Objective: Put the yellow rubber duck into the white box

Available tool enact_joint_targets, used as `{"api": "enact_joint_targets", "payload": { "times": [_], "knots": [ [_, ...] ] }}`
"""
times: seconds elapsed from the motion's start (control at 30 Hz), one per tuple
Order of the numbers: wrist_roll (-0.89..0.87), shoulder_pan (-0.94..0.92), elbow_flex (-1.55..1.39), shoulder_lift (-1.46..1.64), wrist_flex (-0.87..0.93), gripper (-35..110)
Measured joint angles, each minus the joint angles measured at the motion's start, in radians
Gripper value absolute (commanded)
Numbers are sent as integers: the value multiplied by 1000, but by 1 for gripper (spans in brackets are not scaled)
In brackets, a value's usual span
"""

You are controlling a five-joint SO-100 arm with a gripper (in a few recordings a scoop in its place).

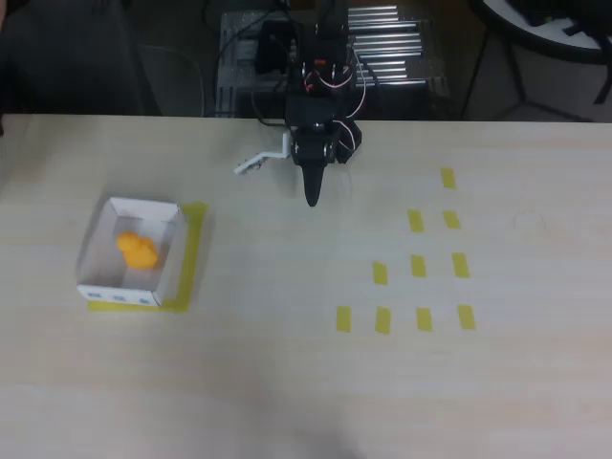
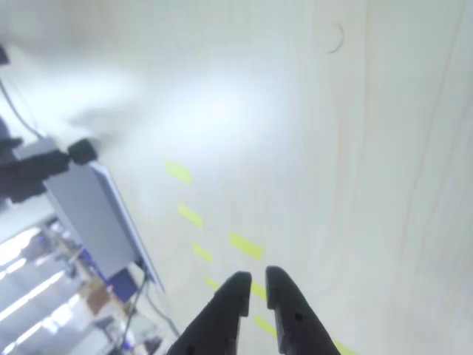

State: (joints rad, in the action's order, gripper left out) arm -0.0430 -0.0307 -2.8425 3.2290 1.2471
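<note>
The yellow rubber duck lies inside the white box at the left of the table in the overhead view. The box has small blue marks on its near outer wall and sits on a yellow tape outline. My black gripper hangs near the table's far edge, well to the right of the box, pointing toward the table's middle. In the wrist view its fingertips stand almost together with only a thin gap and nothing between them.
Several flat yellow tape rectangles lie in rows on the right half of the table. A small white part sticks out to the left of the gripper. Cables and metal racks stand behind the far edge.
</note>
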Motion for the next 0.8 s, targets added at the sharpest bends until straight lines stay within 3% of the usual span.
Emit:
{"api": "enact_joint_targets", "payload": {
  "times": [0.23, 0.8],
  "knots": [
    [-12, 2, -155, 55, -15, 0],
    [-37, 0, -163, 55, -15, 0]
  ]
}}
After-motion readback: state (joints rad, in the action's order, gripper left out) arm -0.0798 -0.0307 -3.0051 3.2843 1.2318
